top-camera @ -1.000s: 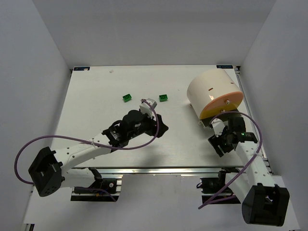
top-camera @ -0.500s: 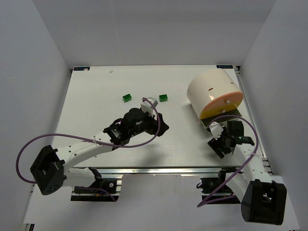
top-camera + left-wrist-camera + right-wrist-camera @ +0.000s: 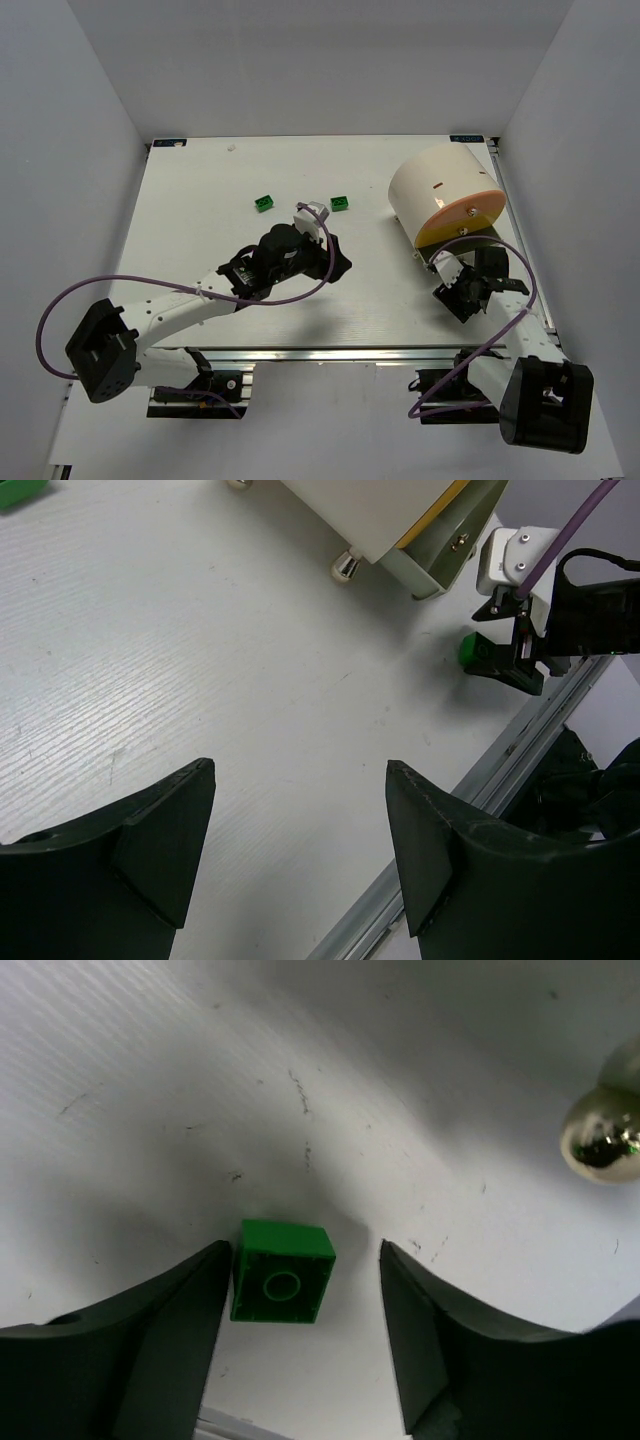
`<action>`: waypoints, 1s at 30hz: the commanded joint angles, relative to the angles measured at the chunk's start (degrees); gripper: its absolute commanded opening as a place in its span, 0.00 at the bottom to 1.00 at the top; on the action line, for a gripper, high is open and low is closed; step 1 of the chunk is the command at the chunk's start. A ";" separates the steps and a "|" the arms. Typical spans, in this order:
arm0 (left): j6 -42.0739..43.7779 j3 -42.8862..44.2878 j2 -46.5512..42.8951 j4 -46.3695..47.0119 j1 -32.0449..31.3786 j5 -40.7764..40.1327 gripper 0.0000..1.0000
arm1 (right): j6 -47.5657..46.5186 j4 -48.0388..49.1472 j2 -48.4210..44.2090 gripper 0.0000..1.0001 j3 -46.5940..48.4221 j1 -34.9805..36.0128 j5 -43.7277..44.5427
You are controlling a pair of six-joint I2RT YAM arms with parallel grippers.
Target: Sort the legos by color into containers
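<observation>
Currently: right hand (image 3: pixel 303 1260) open astride 1 green lego (image 3: pixel 282 1285) near the tub (image 3: pixel 440 185), lego off-centre; centre it before closing; left hand (image 3: pixel 300 780) open, empty

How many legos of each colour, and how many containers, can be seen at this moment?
Green legos: 3, the third shown by the wrist views
Purple legos: 0 in view
Orange legos: 0 in view
Containers: 1, the cream tub
Total: 4 things
</observation>
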 commanded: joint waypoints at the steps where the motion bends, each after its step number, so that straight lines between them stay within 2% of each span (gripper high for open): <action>1: -0.52 2.12 -0.75 0.22 0.16 0.30 0.79 | -4.81 -2.34 1.63 0.64 -0.16 -0.54 -4.28; 4: -0.70 1.86 -1.19 -0.05 0.16 -0.05 0.79 | -6.49 -4.01 2.51 0.49 0.10 -0.98 -5.69; 7: -0.61 1.77 -1.63 -0.22 0.16 -0.14 0.79 | -7.89 -6.47 3.39 0.28 0.63 -1.33 -7.27; 11: -0.52 1.77 -1.72 -0.31 0.16 -0.05 0.78 | -10.96 -11.21 1.64 0.13 2.21 -1.86 -9.90; 13: -0.44 1.77 -1.72 -0.31 0.16 0.04 0.78 | -12.89 -14.81 -1.26 0.10 4.13 -2.04 -12.80; 20: -0.08 1.68 -1.37 0.39 0.16 -0.05 0.78 | -20.46 -27.12 -7.95 0.08 14.16 -1.95 -23.96; 26: 0.18 2.21 -1.01 0.57 0.16 0.21 0.78 | -23.36 -28.71 -6.46 0.08 23.02 -1.86 -28.27; 30: 0.09 2.21 -0.93 0.83 0.16 0.39 0.79 | -22.50 -25.74 -3.82 0.08 26.46 -1.60 -31.52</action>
